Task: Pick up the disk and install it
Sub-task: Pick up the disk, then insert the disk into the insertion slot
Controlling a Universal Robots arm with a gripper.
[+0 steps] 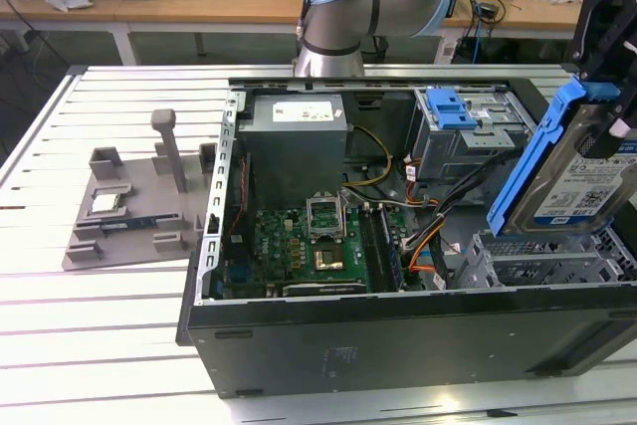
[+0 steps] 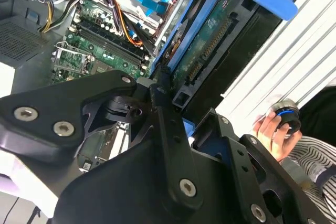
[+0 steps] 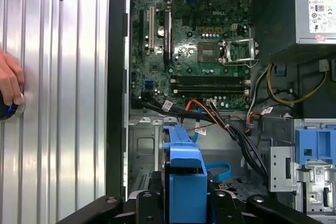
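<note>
Exterior view: gripper (image 1: 604, 22) clenched on the disk (image 1: 587, 181). The disk is airborne at 3 o'clock of the frame, tilted, label side out, blue bracket edge toward the case (image 1: 398, 335) middle. It hangs over the bay (image 1: 542, 264), not touching it. Cables (image 1: 428, 244) sit at 9 o'clock of that bay. The arm (image 1: 368, 2) comes in from 12 o'clock, wrist reaching over to the 2 o'clock corner.

Step looks like carrying the disk to the bay. To do it well, probably keep the clamp firm, take the tilt out so the bracket squares with the bay walls, and stay off the cables.

Second wrist view: gripper (image 2: 178, 106) fingers (image 2: 163, 98) pinch the disk (image 2: 210, 35) by one end, circuit-board face showing, the long body sticking out away from the wrist. Motherboard (image 2: 89, 30) lies beyond it. A person's hand (image 2: 273, 124) rests on the table outside the case, well apart.

First wrist view: wrist looks straight down into the case. The disk (image 3: 184, 166) is edge-on in the gripper (image 3: 185, 204), above the bay floor (image 3: 144, 150). Cables (image 3: 236, 135) are just beside its path, so snagging looks like the main risk. The hand (image 3: 8, 85) is on the table, apart.
</note>
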